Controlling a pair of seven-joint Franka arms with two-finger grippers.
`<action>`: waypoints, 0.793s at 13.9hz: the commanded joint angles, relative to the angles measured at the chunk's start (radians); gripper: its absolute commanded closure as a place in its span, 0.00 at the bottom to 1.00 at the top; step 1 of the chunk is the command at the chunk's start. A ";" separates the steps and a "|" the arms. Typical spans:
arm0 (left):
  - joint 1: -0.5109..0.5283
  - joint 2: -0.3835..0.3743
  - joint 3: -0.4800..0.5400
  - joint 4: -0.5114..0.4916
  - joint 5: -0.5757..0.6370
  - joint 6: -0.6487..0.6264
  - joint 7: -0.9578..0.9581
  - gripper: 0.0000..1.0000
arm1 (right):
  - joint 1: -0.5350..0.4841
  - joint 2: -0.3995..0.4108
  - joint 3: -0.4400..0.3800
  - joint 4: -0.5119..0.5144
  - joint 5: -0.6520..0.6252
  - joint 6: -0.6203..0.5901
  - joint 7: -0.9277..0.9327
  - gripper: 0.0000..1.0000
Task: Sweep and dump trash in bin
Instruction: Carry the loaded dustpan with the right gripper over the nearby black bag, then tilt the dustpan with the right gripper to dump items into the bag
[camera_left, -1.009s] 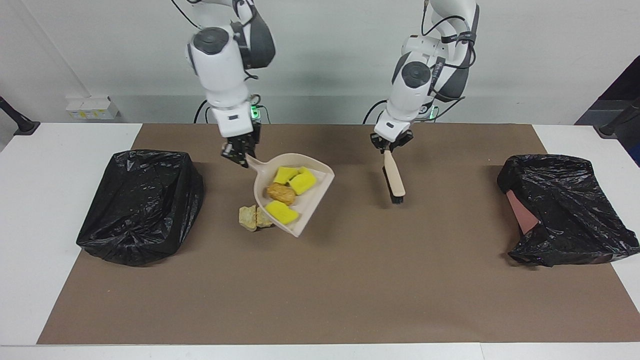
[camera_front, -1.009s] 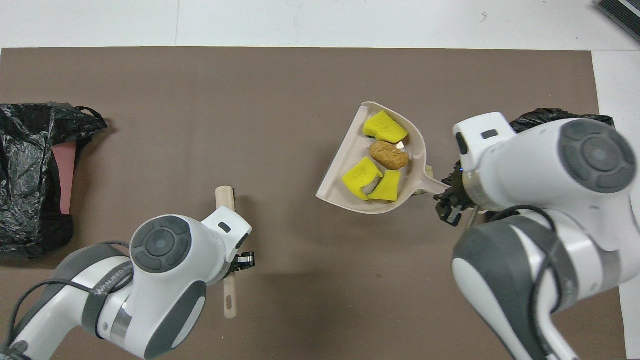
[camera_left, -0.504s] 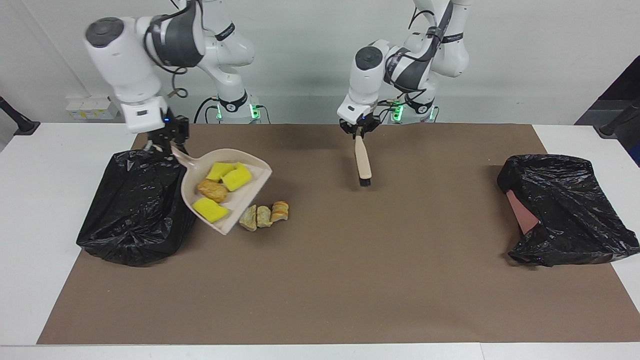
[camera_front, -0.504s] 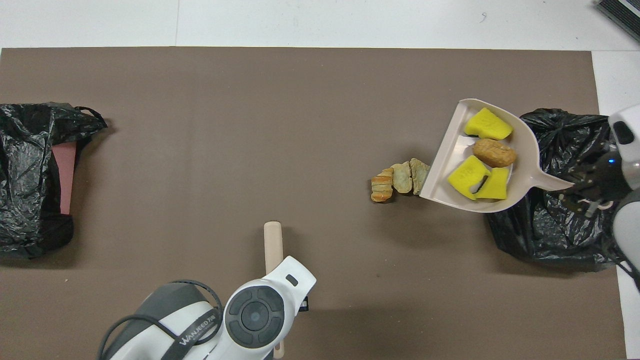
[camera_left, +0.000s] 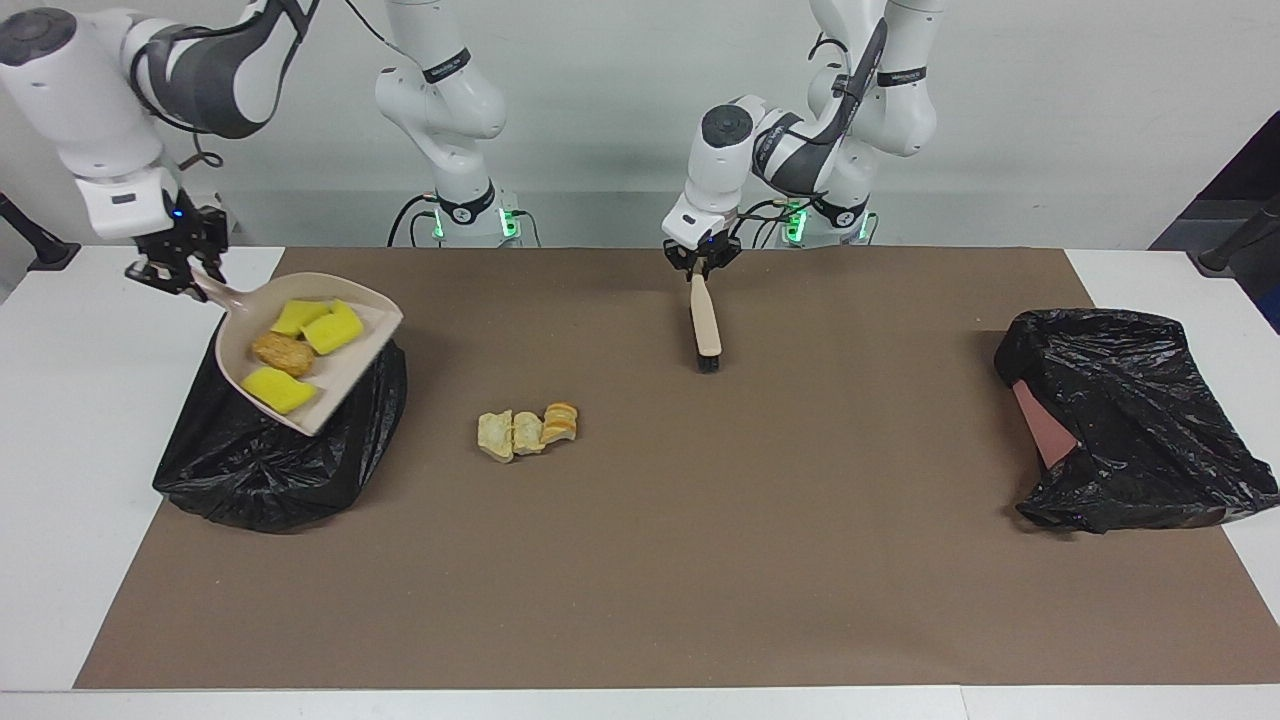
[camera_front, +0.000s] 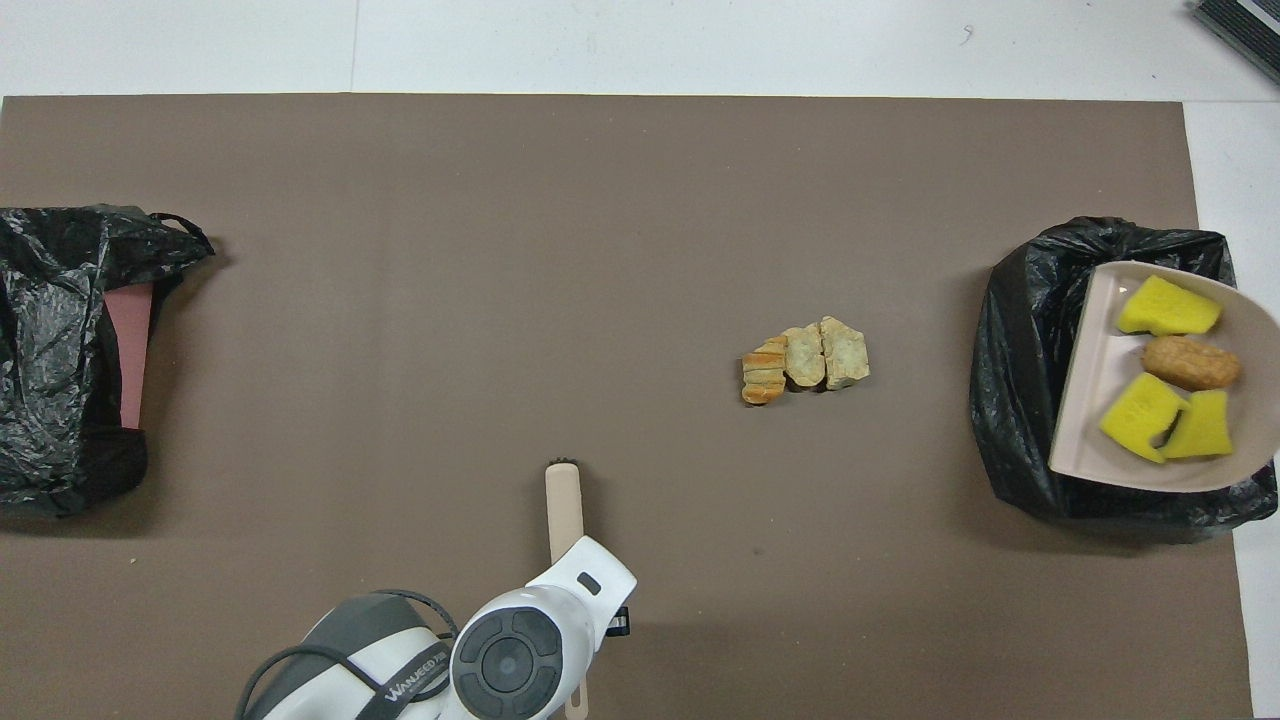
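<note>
Beige dustpan w/ 3 yellow sponge chunks + brown lump. Black glossy bin bag at frame left, 2nd black bag at right w/ pink showing. Pale beige + orange pastry bits mid-frame. Beige brush, dark bristles. Brown mat, white table.

The right gripper grips the handle of the beige dustpan, holding it over the black bin bag; yellow sponge chunks and a brown lump lie in it. The left gripper holds the brush, hanging below it over the brown mat. Three pastry pieces lie on the mat between the two grippers.
</note>
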 joint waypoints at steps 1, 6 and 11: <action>0.006 -0.012 0.018 0.024 -0.010 0.004 0.001 0.00 | -0.027 0.001 0.011 0.012 -0.125 0.048 -0.088 1.00; 0.224 0.034 0.020 0.160 0.001 -0.032 0.029 0.00 | 0.059 0.003 0.022 -0.014 -0.429 0.052 -0.084 1.00; 0.435 0.155 0.023 0.334 0.004 -0.038 0.308 0.00 | 0.119 0.001 0.024 -0.036 -0.563 0.049 -0.078 1.00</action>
